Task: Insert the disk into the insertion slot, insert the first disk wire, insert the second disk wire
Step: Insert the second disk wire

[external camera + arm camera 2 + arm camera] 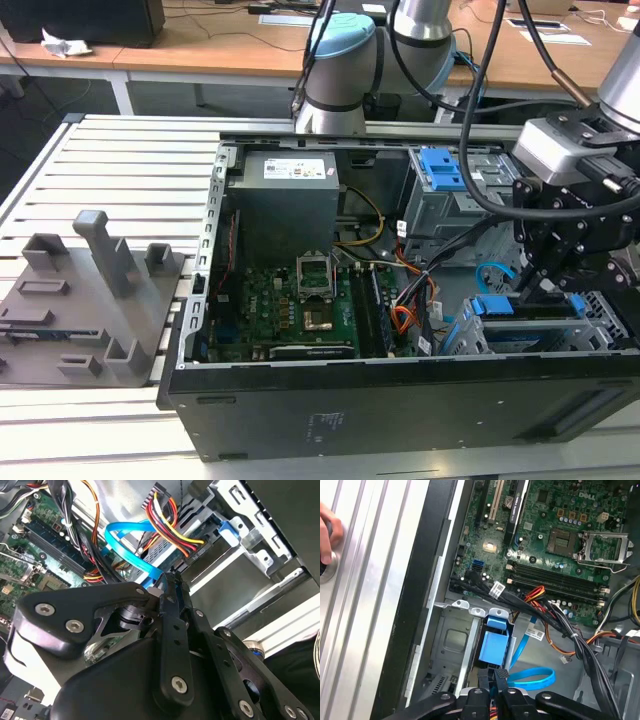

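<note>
While exterior omits it, a hand (329,532) appears.

The blue-framed disk (525,312) sits in the grey insertion slot (470,335), standing on edge.

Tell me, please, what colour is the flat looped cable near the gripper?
Bright blue; the flat looped cable shows best in the second wrist view.

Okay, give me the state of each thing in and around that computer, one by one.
Case: open, side panel off.
CPU socket: lid raised, empty.
Disk: sitting in the slot.
Blue cable: looped beside the gripper.
Gripper: low over the disk.
</note>
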You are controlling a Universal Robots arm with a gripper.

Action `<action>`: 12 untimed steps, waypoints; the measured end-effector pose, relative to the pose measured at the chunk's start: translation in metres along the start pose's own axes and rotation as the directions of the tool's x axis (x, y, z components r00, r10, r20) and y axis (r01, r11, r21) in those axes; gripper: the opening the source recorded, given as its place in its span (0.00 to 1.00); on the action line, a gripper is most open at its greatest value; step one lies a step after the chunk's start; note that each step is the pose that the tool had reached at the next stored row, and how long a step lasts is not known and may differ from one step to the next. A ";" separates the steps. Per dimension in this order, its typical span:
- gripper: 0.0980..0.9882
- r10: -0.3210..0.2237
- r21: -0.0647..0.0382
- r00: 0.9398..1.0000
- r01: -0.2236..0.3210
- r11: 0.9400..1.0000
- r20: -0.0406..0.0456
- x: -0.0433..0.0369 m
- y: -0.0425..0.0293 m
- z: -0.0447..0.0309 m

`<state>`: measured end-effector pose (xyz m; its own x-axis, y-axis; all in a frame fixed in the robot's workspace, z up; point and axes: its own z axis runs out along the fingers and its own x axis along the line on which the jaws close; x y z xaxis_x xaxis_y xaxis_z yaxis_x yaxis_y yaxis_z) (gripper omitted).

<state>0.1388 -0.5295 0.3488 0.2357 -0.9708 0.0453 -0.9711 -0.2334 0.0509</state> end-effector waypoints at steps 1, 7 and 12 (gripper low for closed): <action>0.07 0.000 0.000 1.000 0.000 1.000 0.000 0.0001 -0.0005 0.0003; 0.07 0.069 -0.003 0.998 -0.069 0.998 0.003 0.0002 -0.0008 0.0006; 0.07 0.199 -0.010 0.980 -0.199 0.980 0.009 0.0001 -0.0008 0.0012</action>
<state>0.1396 -0.5295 0.3476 0.0376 -0.9983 0.0455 -0.9981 -0.0352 0.0509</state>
